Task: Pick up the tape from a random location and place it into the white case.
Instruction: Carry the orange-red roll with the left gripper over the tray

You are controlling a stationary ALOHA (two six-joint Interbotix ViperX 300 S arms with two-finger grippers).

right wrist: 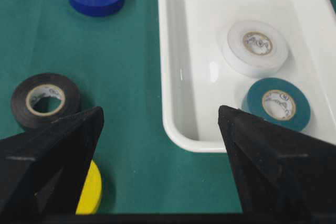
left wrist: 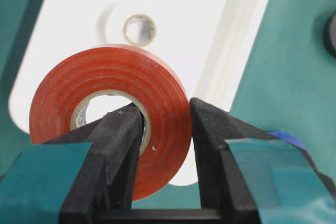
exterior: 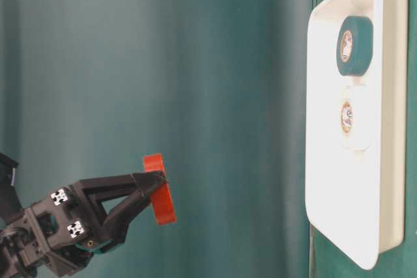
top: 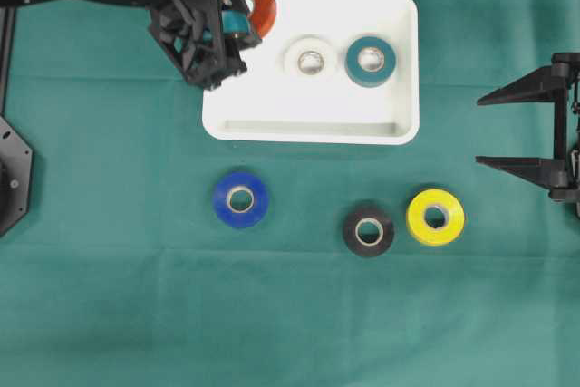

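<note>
The tray (top: 311, 126) sits toward the far side of the cloth (top: 109, 296), with two rolls (top: 311, 60) lying flat side by side inside it. Over its far left corner another roll (top: 257, 2) hangs in the left gripper (top: 237, 20). Three rolls (top: 368, 230) lie on the cloth nearer than the tray: one to the left, two close together on the right. The right gripper (top: 518, 131) stands well right of the tray.

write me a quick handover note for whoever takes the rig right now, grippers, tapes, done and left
Left gripper: shut on the red tape, raised over the white case's left end.
Right gripper: open, empty, off to the case's right.
Done: white tape and teal tape lie in the case.
Left: release red into the case; blue tape, black tape and yellow tape are on the cloth.
</note>
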